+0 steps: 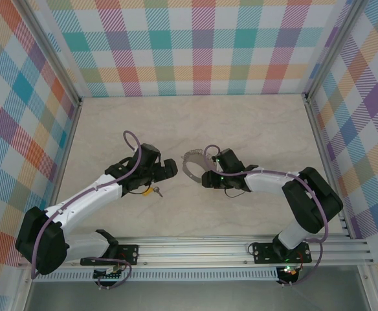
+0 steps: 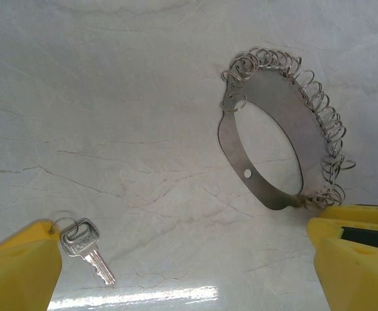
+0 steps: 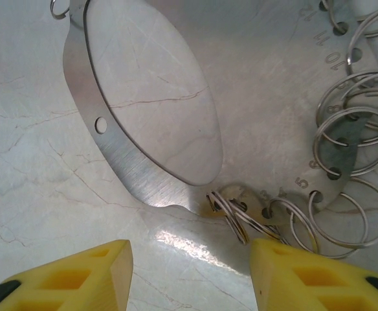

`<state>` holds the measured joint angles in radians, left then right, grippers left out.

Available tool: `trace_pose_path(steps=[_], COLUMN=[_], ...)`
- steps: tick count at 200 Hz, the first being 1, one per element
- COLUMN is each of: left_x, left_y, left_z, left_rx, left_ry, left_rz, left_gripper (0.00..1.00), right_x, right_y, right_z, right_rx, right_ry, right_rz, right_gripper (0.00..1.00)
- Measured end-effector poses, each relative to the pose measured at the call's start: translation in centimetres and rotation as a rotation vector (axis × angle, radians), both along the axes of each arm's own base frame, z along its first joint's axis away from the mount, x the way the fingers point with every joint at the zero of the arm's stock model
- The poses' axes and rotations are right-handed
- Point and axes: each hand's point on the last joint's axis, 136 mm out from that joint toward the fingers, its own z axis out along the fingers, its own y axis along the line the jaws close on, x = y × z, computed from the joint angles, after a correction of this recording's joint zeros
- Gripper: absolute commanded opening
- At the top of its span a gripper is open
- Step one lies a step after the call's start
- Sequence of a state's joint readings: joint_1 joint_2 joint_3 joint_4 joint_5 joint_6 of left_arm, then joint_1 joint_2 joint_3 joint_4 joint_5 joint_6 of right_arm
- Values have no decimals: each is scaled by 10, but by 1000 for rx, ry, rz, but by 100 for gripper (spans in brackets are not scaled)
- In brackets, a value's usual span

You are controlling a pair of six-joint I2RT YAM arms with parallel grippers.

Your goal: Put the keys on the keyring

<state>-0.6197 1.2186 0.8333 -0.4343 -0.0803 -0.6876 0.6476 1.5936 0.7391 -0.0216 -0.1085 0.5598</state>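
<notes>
The key [image 2: 84, 246] is small and silvery, with a tiny wire ring through its head; it lies flat on the table [image 1: 241, 123]. It rests just inside the left finger [image 2: 21, 272] of my open left gripper [image 2: 186, 275], whose jaws hold nothing. The keyring [image 2: 237, 159] is a flat steel oval band lying on the table, with several split rings [image 3: 344, 149] along one side. My right gripper [image 3: 189, 275] is closing at the band's [image 3: 121, 162] near end, its right finger [image 3: 305, 278] against the split rings. From above, the key [image 1: 156, 190] lies left of the keyring [image 1: 188, 167].
Checkered walls [image 1: 202, 45] enclose the pale marble-patterned table on three sides. An aluminium rail [image 1: 241, 249] carrying both arm bases runs along the near edge. Bare tabletop stretches behind the keyring and to either side.
</notes>
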Motion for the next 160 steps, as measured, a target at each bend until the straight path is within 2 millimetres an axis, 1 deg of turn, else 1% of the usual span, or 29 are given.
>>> trace_pose_path(steps=[43,92,138,160], left_x=[2,3,3,3], left_y=[-1,-2,-2,-2], left_z=[-4,-3,-3,-3], left_rx=[5,0,1,1], left_ry=[7,-2,-2,-2], left_rz=[-1,-2,-3,-3], left_gripper=[100,100,100,100], right_x=[3,9,9,8], right_y=[-1,4,3,3], right_z=[2,8,-2,-4], right_rx=[0,6,-10,-13], right_ry=[-7,-33,-12,-9], right_rz=[-4,11,11,12], right_gripper=[47,43,41,40])
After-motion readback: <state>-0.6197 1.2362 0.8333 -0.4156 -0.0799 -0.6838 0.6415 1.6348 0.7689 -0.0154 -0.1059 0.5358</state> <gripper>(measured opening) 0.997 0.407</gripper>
